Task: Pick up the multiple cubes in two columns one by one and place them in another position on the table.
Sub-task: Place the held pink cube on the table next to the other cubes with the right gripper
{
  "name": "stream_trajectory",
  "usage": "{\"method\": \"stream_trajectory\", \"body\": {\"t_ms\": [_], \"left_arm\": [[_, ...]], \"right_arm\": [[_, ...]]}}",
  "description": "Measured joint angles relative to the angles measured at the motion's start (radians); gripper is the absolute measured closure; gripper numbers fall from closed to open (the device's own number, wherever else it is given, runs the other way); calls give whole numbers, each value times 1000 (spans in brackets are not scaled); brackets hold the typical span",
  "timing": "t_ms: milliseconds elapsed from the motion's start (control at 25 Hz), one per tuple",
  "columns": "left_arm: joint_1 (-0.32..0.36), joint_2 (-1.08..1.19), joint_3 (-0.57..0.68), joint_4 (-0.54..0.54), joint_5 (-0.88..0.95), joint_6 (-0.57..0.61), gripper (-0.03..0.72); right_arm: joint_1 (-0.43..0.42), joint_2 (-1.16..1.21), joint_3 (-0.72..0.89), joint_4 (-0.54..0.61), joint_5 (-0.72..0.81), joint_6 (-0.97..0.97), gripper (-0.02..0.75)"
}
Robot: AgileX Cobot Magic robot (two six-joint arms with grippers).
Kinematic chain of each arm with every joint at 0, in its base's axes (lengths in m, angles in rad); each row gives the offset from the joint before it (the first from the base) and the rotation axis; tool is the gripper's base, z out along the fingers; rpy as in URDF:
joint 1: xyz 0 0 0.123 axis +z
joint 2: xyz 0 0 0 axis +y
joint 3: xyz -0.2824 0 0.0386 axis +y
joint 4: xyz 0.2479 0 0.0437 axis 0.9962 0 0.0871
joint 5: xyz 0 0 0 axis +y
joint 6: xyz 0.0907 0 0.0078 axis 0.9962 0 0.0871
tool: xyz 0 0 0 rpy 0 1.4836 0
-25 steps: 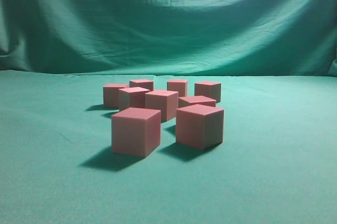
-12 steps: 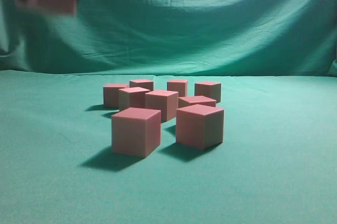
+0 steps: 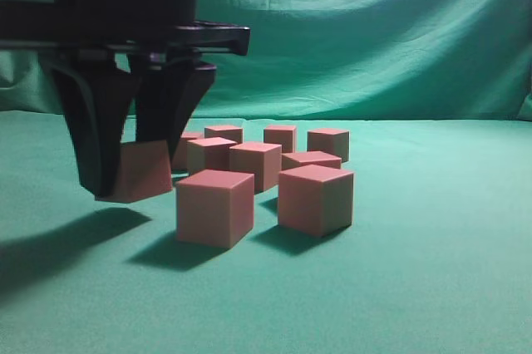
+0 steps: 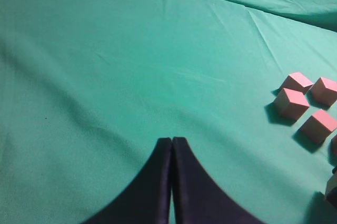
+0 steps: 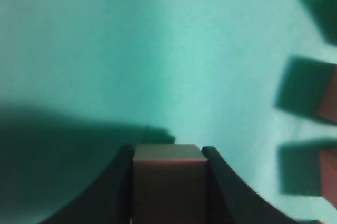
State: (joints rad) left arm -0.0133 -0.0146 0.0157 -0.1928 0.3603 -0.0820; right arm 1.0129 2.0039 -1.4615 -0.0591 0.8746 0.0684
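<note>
My right gripper [image 3: 125, 179] is shut on one pink cube [image 3: 145, 175], held tilted and low over the teal table [image 3: 432, 271], to the left of the cube group. The right wrist view shows this cube [image 5: 168, 176] clamped between both fingers of that gripper [image 5: 168, 149]. Several more cubes stand in two rows, the nearest two at the front [image 3: 214, 207] [image 3: 316, 198]. My left gripper [image 4: 172, 140] is shut and empty over bare cloth, far from the cubes [image 4: 291, 103] at that view's right edge. It does not show in the exterior view.
The wrinkled green backdrop cloth [image 3: 374, 38] hangs behind the table. The right arm's black body [image 3: 125, 5] fills the upper left of the exterior view and casts a shadow [image 3: 66, 238] on the cloth. The other cubes [image 5: 329, 98] lie to the right of the held one.
One second ago no arm showed. Half a second ago the cube appeared blurred at the top left. Now the right gripper has come down with it beside the front left cube.
</note>
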Motion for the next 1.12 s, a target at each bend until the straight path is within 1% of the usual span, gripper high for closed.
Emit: {"method": "stream_trajectory", "body": {"t_ms": [160, 240, 440, 960, 1000, 1120], "left_arm": [[0, 0, 0, 0, 0, 0, 688], [0, 0, 0, 0, 0, 0, 688], [0, 0, 0, 0, 0, 0, 688], [0, 0, 0, 0, 0, 0, 688], [0, 0, 0, 0, 0, 0, 688], [0, 0, 0, 0, 0, 0, 688]], "right_arm": [[0, 16, 0, -53, -22, 40, 480], [0, 24, 0, -74, -40, 104, 480], [0, 37, 0, -76, -38, 145, 480], [0, 39, 0, -59, -36, 153, 480], [0, 39, 0, -52, -38, 153, 426], [0, 39, 0, -42, -38, 153, 328]]}}
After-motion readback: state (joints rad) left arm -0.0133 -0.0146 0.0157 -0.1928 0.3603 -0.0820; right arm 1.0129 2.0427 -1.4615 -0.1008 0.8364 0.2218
